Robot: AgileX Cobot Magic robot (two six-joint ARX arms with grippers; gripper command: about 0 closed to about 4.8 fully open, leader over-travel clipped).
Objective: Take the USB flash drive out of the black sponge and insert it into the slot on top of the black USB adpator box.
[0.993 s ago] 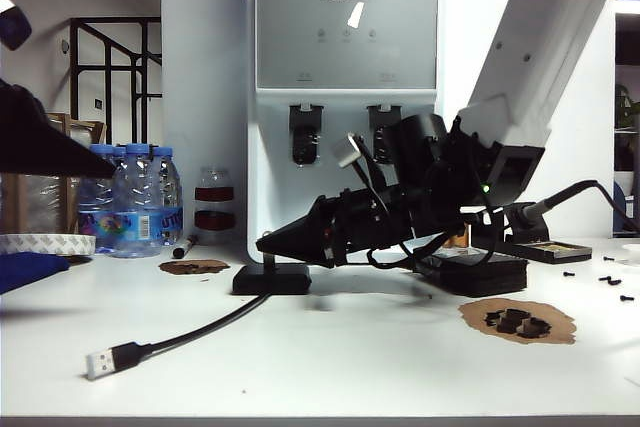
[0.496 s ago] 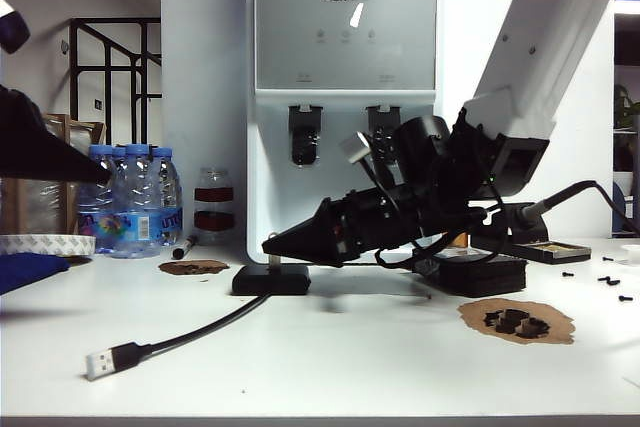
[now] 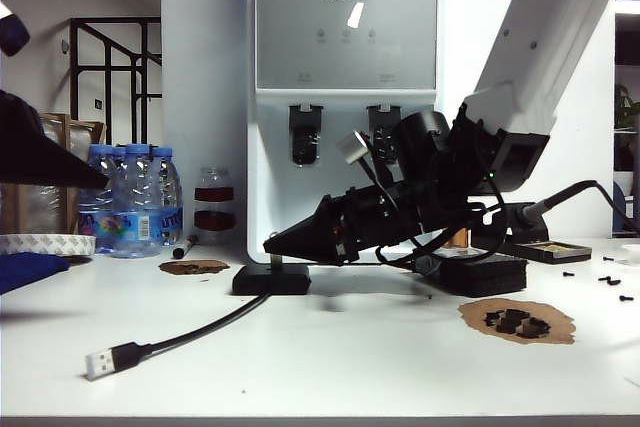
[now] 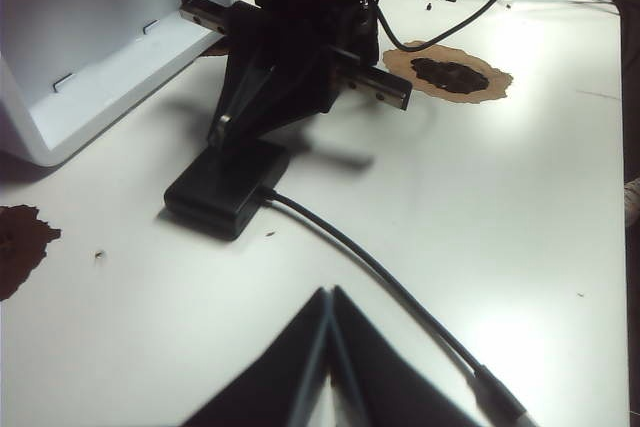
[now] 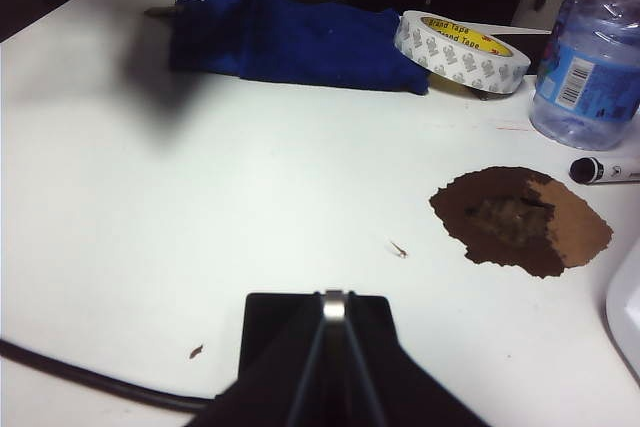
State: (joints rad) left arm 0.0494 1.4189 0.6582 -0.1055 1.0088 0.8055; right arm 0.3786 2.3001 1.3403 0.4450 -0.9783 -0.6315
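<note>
step: insertion | right tool (image 5: 334,319) pinches the tiny silver metal USB flash drive (image 5: 334,304) above the small flat black plastic USB adpator box (image 5: 275,319); left tool (image 4: 328,299) closed, empty (parked near the cable) | we advise keeping the drive upright over the slot; descend slowly

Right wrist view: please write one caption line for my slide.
Right pincer holds the USB flash drive above the black USB adpator box.

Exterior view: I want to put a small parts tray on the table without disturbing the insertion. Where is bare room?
Bare tabletop lies along the front edge, between the cable's silver plug and the brown patch with foam scraps. It is crowded around the black USB adpator box, where the right gripper holds the USB flash drive, and at the black sponge.
</note>
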